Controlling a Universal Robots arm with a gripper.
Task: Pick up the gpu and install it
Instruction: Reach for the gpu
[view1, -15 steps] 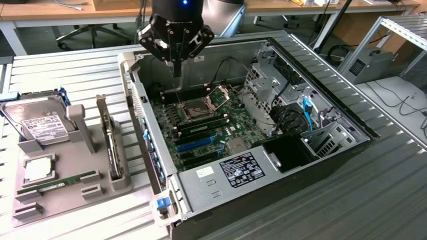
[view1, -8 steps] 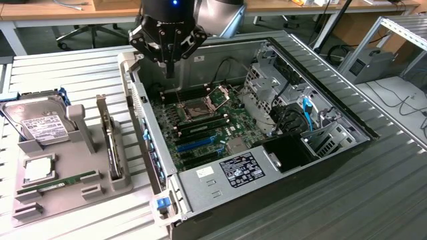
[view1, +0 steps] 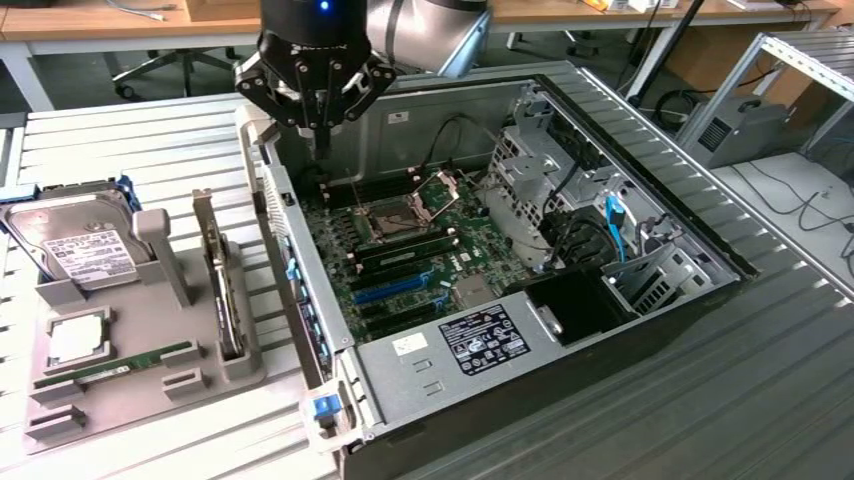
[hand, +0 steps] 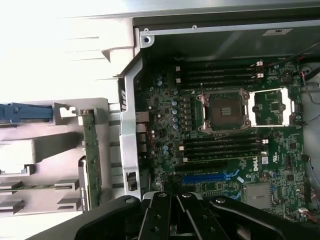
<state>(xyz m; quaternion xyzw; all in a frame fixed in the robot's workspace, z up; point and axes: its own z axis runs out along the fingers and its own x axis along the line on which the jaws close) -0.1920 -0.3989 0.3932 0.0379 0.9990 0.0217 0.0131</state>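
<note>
While the thin dark gpu card (hand: 92, 145) is racked upright, likely for edge grasping, the black gripper (view1: 320, 135) is held clenched and empty.

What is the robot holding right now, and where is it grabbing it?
Nothing. The gripper hangs over the open computer case with its jaws shut on nothing. The gpu stands in the grey holder beside the case.

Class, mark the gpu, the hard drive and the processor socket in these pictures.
gpu (view1: 227, 305), exterior view, board's upper edge.
hard drive (view1: 87, 255), exterior view, white label.
processor socket (hand: 223, 111), wrist view, socket centre.
</note>
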